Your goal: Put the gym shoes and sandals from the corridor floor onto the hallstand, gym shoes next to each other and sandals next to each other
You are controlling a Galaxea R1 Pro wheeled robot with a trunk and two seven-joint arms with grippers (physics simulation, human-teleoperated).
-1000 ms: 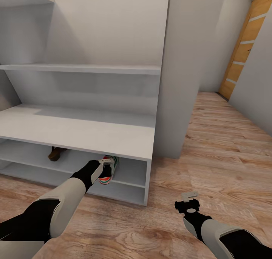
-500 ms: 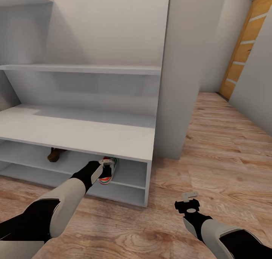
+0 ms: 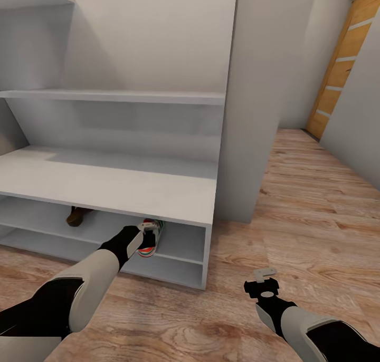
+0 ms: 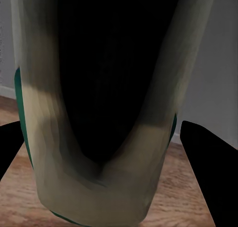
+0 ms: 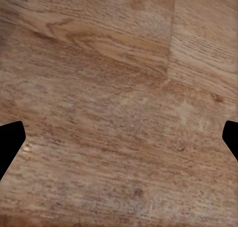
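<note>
At nine o'clock a sandal [image 3: 75,216] lies on the hallstand [image 3: 158,190] upper shelf. Our left fingers [image 3: 149,226] straddle a gym shoe [image 3: 149,243] under the worktop lip, grip unclear. Right fingers [image 3: 265,272] splayed over bare corridor floor [image 3: 316,219].

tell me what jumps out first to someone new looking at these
The left gripper reaching into the upper open shelf of the white shoe rack, at a white, green and red gym shoe. A brown sandal sits further along that shelf; the right gripper hangs open over the wood floor.
</note>
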